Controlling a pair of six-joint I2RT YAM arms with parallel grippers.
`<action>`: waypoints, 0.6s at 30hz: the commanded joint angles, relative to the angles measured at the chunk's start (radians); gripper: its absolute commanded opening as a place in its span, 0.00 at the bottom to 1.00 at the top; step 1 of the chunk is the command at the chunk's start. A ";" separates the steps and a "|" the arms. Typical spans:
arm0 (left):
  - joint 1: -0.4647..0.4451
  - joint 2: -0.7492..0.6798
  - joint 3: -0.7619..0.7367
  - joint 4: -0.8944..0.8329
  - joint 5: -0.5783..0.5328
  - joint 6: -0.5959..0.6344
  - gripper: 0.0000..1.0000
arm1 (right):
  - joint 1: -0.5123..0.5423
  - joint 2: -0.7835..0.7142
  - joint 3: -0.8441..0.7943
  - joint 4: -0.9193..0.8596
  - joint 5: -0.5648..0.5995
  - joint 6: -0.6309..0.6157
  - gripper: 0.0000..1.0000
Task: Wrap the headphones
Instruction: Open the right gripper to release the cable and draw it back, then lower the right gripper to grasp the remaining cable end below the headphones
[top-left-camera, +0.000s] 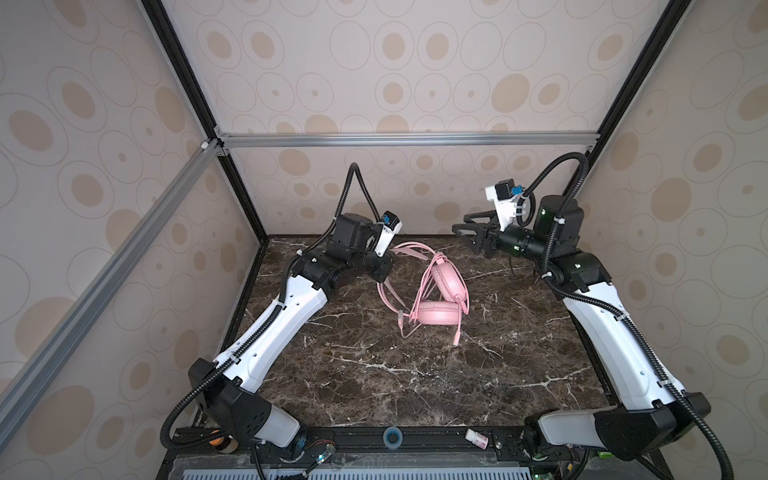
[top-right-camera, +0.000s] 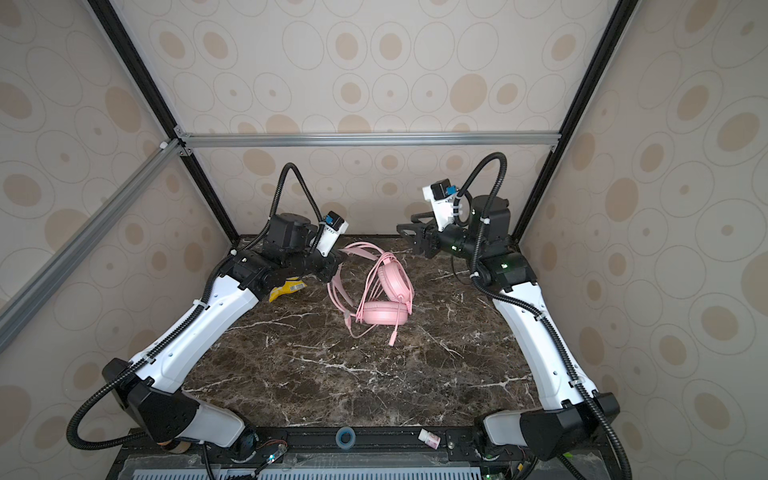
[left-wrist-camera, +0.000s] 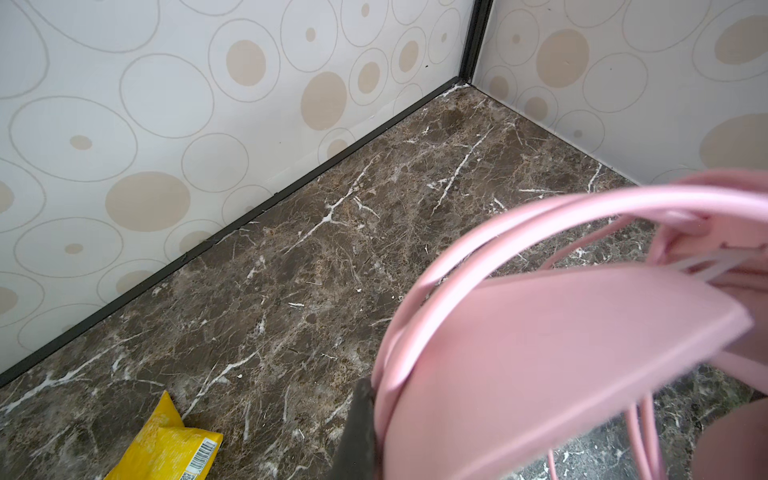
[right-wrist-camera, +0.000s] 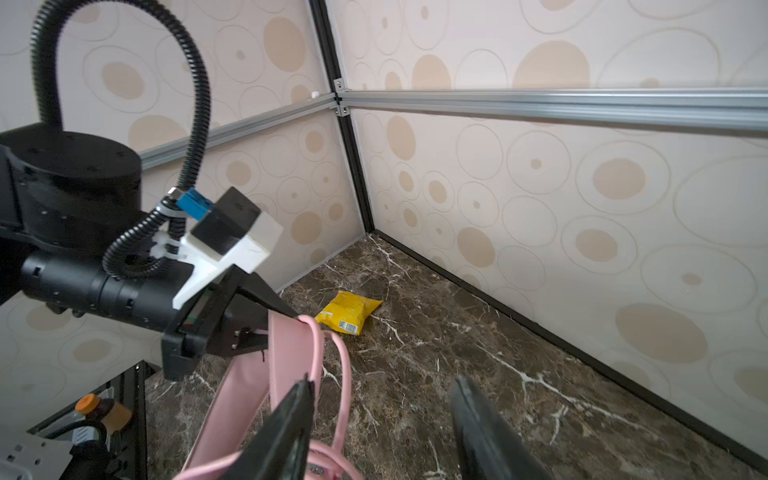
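The pale pink headphones (top-left-camera: 438, 312) hang in the air above mid-table, toward the far side of the dark marble tabletop (top-left-camera: 374, 374). The nearer earcup (top-left-camera: 436, 313) hangs edge-on when seen from above. The farther earcup (top-left-camera: 448, 282) leans tilted against it. The wire headband (top-left-camera: 409, 249) arcs up to the far left, pinched in the left gripper (top-left-camera: 385, 272). The thin pink cable (top-left-camera: 419, 291) loops several times over the cups, and its plug end (top-left-camera: 456, 340) trails loose on the near side.

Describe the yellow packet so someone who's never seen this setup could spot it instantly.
Start at the dark marble table and go toward its far left corner. Partly under the left arm, a packet lies flat, apart from the pink headphones. It's the only yellow thing, and carries a barcode.
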 joint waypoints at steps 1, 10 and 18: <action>0.005 -0.013 0.057 0.041 0.050 -0.043 0.00 | -0.049 -0.035 -0.078 0.092 0.011 0.121 0.58; 0.004 -0.015 0.011 0.079 0.045 -0.080 0.00 | -0.090 -0.144 -0.332 0.228 0.013 0.166 0.62; 0.005 -0.056 0.004 0.119 0.074 -0.132 0.00 | -0.152 -0.174 -0.538 0.462 -0.075 0.287 0.73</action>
